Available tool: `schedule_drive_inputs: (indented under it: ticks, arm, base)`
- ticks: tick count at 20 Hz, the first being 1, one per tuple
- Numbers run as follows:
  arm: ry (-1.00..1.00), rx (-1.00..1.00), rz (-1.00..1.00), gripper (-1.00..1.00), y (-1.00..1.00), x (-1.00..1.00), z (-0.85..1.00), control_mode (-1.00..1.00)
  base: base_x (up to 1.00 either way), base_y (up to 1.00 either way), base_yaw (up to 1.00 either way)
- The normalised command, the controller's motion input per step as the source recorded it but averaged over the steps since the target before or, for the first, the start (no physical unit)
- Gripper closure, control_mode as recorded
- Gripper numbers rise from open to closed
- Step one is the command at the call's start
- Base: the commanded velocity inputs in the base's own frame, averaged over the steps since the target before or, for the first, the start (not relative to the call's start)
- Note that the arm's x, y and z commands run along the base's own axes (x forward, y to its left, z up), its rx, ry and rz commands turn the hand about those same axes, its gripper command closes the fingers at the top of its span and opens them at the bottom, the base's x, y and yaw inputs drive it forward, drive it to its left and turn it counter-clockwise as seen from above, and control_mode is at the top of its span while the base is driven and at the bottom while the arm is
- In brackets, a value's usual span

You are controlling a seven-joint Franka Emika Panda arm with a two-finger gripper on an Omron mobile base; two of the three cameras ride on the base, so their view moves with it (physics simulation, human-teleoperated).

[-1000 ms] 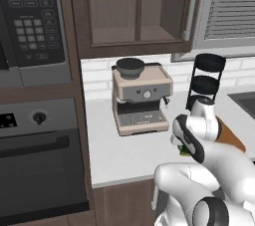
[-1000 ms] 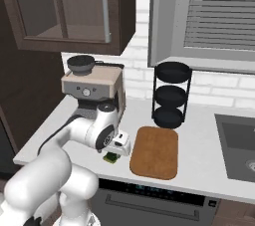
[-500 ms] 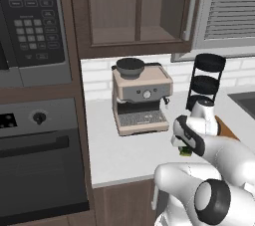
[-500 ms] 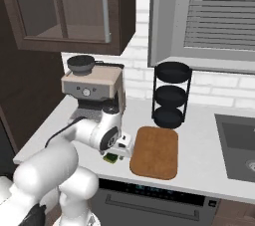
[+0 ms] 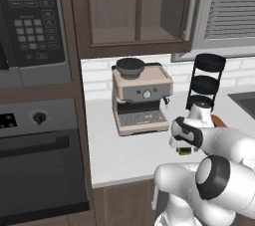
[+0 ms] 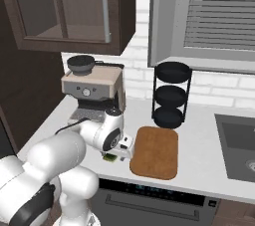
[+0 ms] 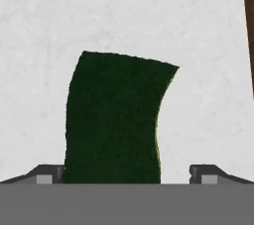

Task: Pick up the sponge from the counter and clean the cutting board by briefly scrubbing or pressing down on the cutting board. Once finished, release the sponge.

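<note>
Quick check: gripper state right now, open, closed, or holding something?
Gripper: open, fingertips either side of the sponge on the counter, not closed on it.

Coffee machine (image 5: 141,99): I see it beige, standing at the back by the white brick wall, with a dark round bowl-like part (image 5: 130,65) on top.
Tiered rack (image 6: 171,95): black, three round levels, upright, right of the coffee machine from where I watch.
Microwave (image 5: 31,23): built in at upper left, keypad facing me.
Oven (image 5: 42,158): dark, below the microwave.
Wall cabinet (image 5: 137,11): brown, glass-fronted, above the coffee machine.
Window blind (image 6: 219,16): grey slats.
Sink (image 6: 236,153): grey basin at far right.
</note>
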Motion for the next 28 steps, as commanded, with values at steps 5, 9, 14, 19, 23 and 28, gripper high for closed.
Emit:
schedule_drive_inputs:
  ticks: [5, 9, 14, 19, 23, 28]
  arm:
    - [0.0, 0.0, 0.0, -1.0, 0.12, 0.02, -0.32, -1.0]
    - [0.0, 0.0, 0.0, -1.0, 0.15, 0.0, -0.33, -1.0]
    - [0.0, 0.0, 0.0, 1.0, 0.22, 0.0, -0.25, -1.0]
    - [0.0, 0.0, 0.0, 1.0, 0.16, 0.0, -0.05, -1.0]
    - [-0.01, 0.0, 0.01, 1.0, 0.04, -0.08, 0.0, -1.0]
    - [-0.07, 0.0, 0.0, 1.0, 0.0, -0.34, 0.18, -1.0]
  base:
    - [0.0, 0.0, 0.0]
    - [0.0, 0.0, 0.0]
    - [0.0, 0.0, 0.0]
    - [0.0, 0.0, 0.0]
    - [0.0, 0.0, 0.0]
    - [0.0, 0.0, 0.0]
